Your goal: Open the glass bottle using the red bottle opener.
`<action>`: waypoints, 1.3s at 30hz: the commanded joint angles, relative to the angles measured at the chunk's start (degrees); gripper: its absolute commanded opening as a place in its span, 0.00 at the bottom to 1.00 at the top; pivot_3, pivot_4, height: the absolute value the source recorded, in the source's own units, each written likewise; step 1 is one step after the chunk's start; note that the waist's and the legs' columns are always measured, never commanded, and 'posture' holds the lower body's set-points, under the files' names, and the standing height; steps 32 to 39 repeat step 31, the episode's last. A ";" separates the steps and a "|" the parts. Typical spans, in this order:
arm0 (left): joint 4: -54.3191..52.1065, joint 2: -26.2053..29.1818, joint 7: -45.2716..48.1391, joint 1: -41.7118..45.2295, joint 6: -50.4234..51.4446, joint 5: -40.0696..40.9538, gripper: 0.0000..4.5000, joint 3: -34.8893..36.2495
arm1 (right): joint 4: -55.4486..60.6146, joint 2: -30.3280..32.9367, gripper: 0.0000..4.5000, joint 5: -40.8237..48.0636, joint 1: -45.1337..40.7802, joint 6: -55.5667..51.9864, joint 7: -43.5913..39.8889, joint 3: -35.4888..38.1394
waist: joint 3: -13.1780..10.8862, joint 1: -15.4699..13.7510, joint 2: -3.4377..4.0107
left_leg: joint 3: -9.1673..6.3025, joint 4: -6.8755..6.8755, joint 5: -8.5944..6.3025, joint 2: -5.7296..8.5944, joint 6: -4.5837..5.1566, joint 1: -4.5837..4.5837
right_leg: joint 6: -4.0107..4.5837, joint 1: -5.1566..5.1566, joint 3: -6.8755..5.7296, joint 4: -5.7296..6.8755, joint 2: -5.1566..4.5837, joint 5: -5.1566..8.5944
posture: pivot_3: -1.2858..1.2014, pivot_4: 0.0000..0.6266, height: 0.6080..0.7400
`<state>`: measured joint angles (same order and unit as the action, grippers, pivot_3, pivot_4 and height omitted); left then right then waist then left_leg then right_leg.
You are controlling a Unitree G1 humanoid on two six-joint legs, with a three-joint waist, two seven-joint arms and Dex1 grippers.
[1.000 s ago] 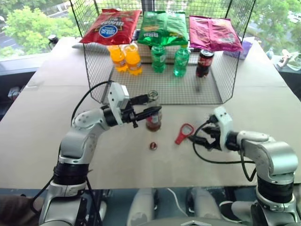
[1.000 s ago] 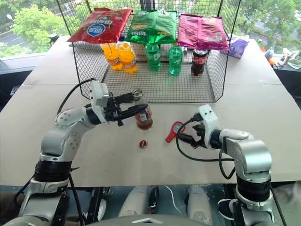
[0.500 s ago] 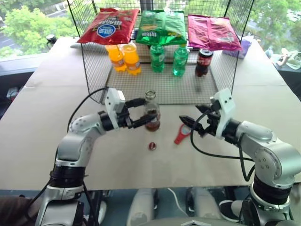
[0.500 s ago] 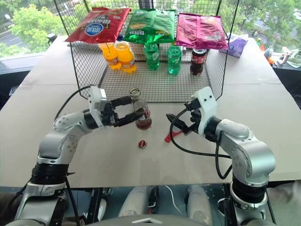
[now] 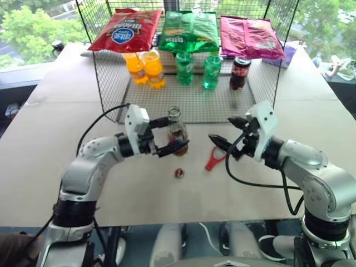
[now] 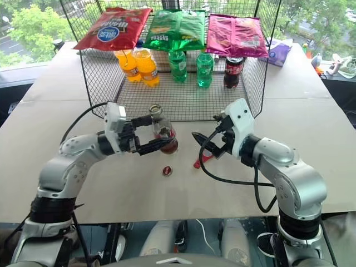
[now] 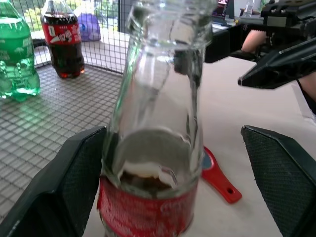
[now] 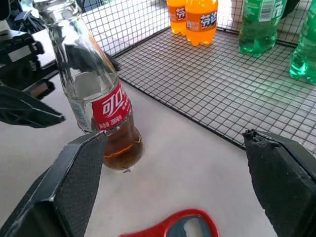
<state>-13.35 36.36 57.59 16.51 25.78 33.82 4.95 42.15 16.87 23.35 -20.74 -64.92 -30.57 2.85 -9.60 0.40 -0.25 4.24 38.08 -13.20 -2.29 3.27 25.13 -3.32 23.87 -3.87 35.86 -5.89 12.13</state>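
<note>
Standing on the paper-covered table (image 5: 44,161) just in front of the wire rack (image 5: 111,83), the glass bottle (image 5: 177,132) is upright and uncapped, with the left gripper (image 5: 173,135) spread wide around it, one finger on either side. A small bottle cap (image 5: 179,173) lies on the table in front of the bottle. To the right, the red bottle opener (image 5: 214,158) lies flat on the table, and the right gripper (image 5: 225,131) hovers above it with its fingers spread apart, holding nothing.

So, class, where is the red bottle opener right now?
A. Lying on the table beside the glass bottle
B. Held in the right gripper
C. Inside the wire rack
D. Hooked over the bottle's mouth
A: the red bottle opener lies flat on the table, right of the glass bottle, under the open right gripper.
</note>
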 commanded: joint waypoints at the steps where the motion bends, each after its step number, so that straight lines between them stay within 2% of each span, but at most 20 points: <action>1: -4.66 2.84 1.41 -3.64 1.59 3.19 0.99 3.78 | 3.15 2.23 1.00 1.15 3.47 4.21 0.01 1.20 | -0.01 0.08 -0.01 | 0.00 0.00 0.00 -0.01 0.00 0.00 | 0.00 0.00 0.00 0.00 -0.01 0.00 | 0.52 0.24 1.00; 7: -5.91 5.92 -1.72 -14.12 3.80 3.99 0.99 11.56 | 6.19 8.95 1.00 -2.52 18.11 14.72 -0.26 4.46 | -0.07 0.04 0.01 | 0.02 -0.10 -0.01 -0.02 -0.01 0.01 | -0.14 0.04 0.02 -0.07 -0.09 0.10 | 0.52 0.24 1.00; 15: -1.49 5.53 -5.27 -17.43 2.91 2.56 0.99 15.36 | 5.84 11.44 1.00 -3.66 36.43 27.17 -2.13 13.88 | -0.09 -0.24 0.00 | 0.01 -0.04 -0.17 -0.06 -0.29 -0.07 | -0.19 0.02 0.01 -0.06 -0.14 0.13 | 0.52 0.24 1.00; 19: 2.11 5.68 -4.06 -18.31 0.40 1.15 0.99 15.84 | 3.50 12.32 1.00 -4.41 41.89 33.04 -3.83 16.70 | -0.09 -0.26 -0.01 | 0.03 -0.06 -0.17 -0.07 -0.29 -0.07 | -0.18 0.04 0.03 -0.07 -0.12 0.13 | 0.52 0.24 1.00; 26: 6.05 4.26 -5.92 -17.48 -1.46 -0.26 0.99 16.34 | -1.80 14.59 1.00 -2.44 43.92 38.02 -7.05 22.41 | -0.09 -0.29 -0.02 | 0.04 -0.05 -0.17 -0.10 -0.30 -0.09 | -0.18 0.03 0.04 -0.07 -0.17 0.13 | 0.52 0.24 1.00; 39: 7.12 2.83 -8.53 -16.90 -2.23 -0.69 0.99 16.99 | -3.92 15.28 1.00 -1.33 41.61 38.40 -6.82 22.47 | -0.09 -0.34 -0.02 | 0.03 -0.06 -0.17 -0.10 -0.30 -0.08 | -0.17 0.04 0.04 -0.07 -0.16 0.13 | 0.52 0.24 1.00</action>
